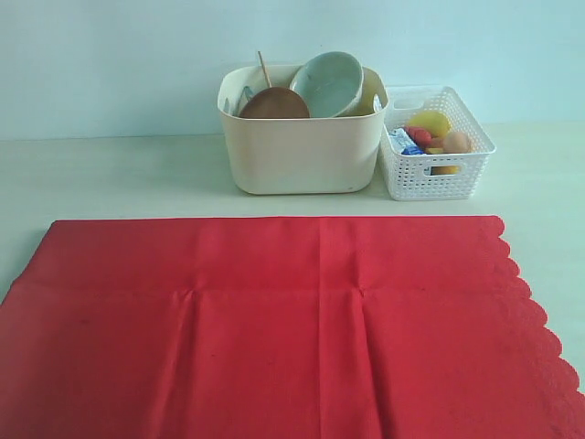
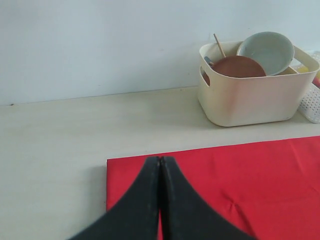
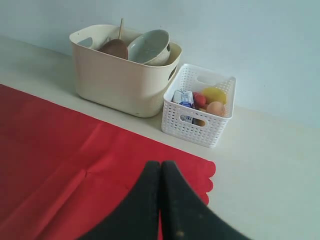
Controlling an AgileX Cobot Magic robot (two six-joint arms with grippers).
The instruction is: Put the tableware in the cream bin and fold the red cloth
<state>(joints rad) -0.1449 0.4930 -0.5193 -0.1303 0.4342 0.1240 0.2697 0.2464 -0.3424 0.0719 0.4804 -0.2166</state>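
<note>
The red cloth (image 1: 274, 329) lies spread flat on the table, its scalloped edge on the right. Behind it stands the cream bin (image 1: 302, 137), holding the pale green-white bowl (image 1: 327, 84), the round brown plate (image 1: 274, 104) and a wooden chopstick (image 1: 264, 69). The bin (image 2: 255, 85) also shows in the left wrist view, and the bin (image 3: 122, 72) in the right wrist view. My left gripper (image 2: 160, 159) is shut and empty over the cloth's far left corner (image 2: 120, 170). My right gripper (image 3: 161, 163) is shut and empty near the cloth's far right scalloped corner (image 3: 207, 170). Neither gripper shows in the exterior view.
A white lattice basket (image 1: 430, 174) with a lemon (image 1: 430, 122), an egg (image 1: 457, 142) and other foods stands right of the bin, touching it. Pale table top (image 1: 110, 183) lies bare left of the bin. A light wall runs behind.
</note>
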